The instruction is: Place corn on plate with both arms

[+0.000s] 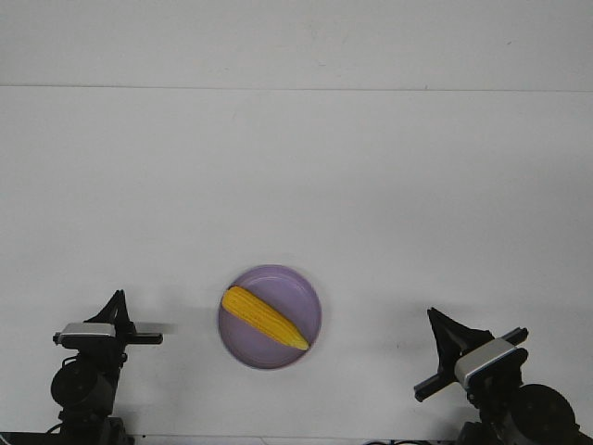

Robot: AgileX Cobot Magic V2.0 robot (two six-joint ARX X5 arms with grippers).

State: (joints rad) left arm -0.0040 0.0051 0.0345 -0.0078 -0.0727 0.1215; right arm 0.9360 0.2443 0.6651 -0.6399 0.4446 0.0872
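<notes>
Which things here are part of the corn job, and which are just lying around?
Part of the job: corn, lying on the plate; left gripper; right gripper.

Just lying about: nothing else shows, only the white table.

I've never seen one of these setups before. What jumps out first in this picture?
The bright yellow corn grabs the eye first, lying diagonally on a lavender plate near the front middle of a plain white table. Flanking the plate, apart from it, sit two black arms: the left gripper and the right gripper, neither holding anything.
</notes>
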